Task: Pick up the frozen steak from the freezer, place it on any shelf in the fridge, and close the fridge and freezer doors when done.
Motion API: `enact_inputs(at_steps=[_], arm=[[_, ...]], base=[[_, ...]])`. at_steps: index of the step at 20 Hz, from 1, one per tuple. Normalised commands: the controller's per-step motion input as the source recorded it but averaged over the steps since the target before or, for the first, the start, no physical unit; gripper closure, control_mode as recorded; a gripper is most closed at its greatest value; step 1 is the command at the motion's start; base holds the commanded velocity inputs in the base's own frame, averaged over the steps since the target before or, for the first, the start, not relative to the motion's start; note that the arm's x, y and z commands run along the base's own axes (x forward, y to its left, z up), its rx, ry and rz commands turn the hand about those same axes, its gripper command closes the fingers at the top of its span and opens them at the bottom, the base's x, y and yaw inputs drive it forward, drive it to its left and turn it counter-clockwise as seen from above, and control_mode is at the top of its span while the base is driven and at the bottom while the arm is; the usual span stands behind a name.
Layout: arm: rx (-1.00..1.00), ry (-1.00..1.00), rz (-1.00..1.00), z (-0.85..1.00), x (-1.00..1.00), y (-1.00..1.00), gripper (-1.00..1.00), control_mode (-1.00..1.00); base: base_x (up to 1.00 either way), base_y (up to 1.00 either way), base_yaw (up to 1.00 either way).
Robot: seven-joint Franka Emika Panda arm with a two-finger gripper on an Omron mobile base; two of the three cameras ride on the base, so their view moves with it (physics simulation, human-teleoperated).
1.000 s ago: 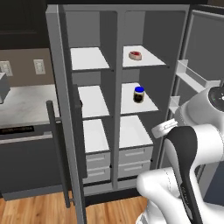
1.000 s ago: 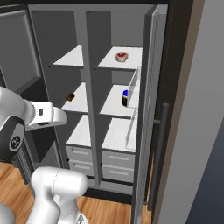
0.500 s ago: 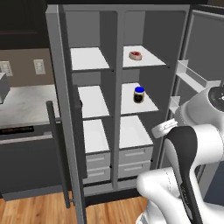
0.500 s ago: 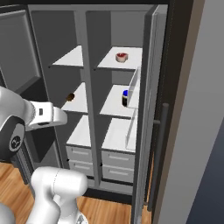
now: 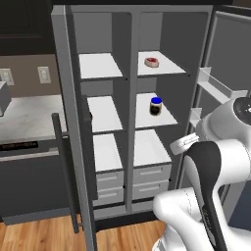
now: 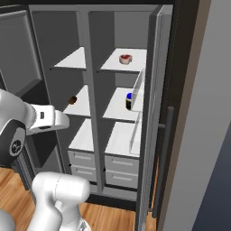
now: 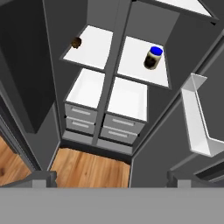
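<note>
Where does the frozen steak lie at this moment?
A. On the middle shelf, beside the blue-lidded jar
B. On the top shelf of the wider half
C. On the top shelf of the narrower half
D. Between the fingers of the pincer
B: the frozen steak lies on the top shelf of the wider half, above the jar.

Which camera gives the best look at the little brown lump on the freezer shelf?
The hand view: the brown lump sits unobstructed at the far left corner of a freezer shelf. The right base view shows it smaller, just clear of the arm. In the left base view, the freezer door blocks that spot.
</note>
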Motion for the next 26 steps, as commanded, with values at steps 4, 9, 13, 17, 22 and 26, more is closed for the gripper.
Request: enact_inputs(at_steps=[4,9,13,17,22,26], arm=[[0.0,0.01,0.0,0.0,0.01,0.0,-1.0,-1.0],[0.0,-0.01,0.0,0.0,0.01,0.05,-1.0,-1.0],[-0.07,-0.2,0.0,0.19,-0.38,0.49,-1.0,-1.0],[-0.16,-0.23,0.02,0.42,-0.46,0.84,-1.0,-1.0],[-0.2,-0.2,0.03,0.38,-0.39,0.93,-1.0,-1.0],[-0.21,-0.16,0.03,0.36,-0.18,0.94,-1.0,-1.0]], base=[[0.0,0.0,0.0],[0.0,0.0,0.0],[0.0,0.0,0.0],[0.0,0.0,0.0],[0.0,0.0,0.0],[0.0,0.0,0.0]])
